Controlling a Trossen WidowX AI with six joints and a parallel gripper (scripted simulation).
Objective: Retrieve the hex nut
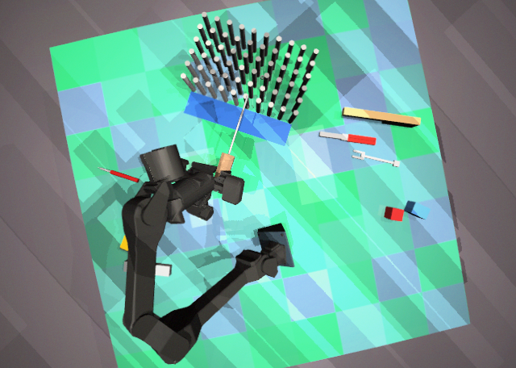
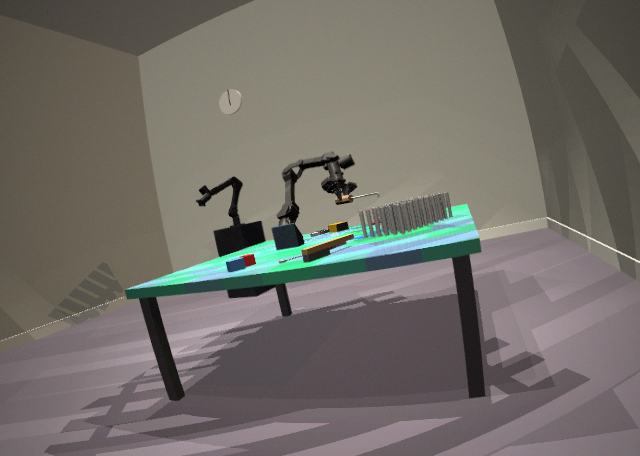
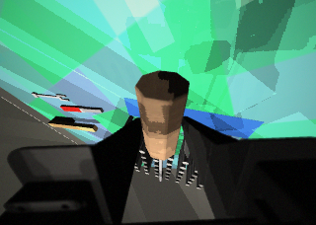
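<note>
My gripper (image 1: 219, 173) (image 2: 341, 198) (image 3: 161, 120) is shut on the wooden handle of a hook tool (image 1: 225, 163) (image 2: 344, 199) (image 3: 162, 107). It holds the tool above the table, the thin rod pointing towards the spacers (image 1: 293, 116) (image 2: 403, 218). The rod's short bent tip (image 2: 378, 195) is higher than the spacer tops; from above it overlaps the front row. The spacers stand upright in a dense field. The blue taped strip (image 1: 200, 106) (image 3: 217, 123) lies in front of them, with the rod passing over it. I cannot clearly make out the nut among the spacers.
Right of the field lie a wooden bar (image 1: 381, 116) (image 2: 328, 245), a red-handled tool (image 1: 361, 139) and a forked tool (image 1: 376, 159). A red cube (image 1: 393, 213) and blue block (image 1: 418, 210) lie nearer. A thin red tool (image 1: 124, 175), yellow block (image 1: 124, 244) and white block (image 1: 163, 269) are left.
</note>
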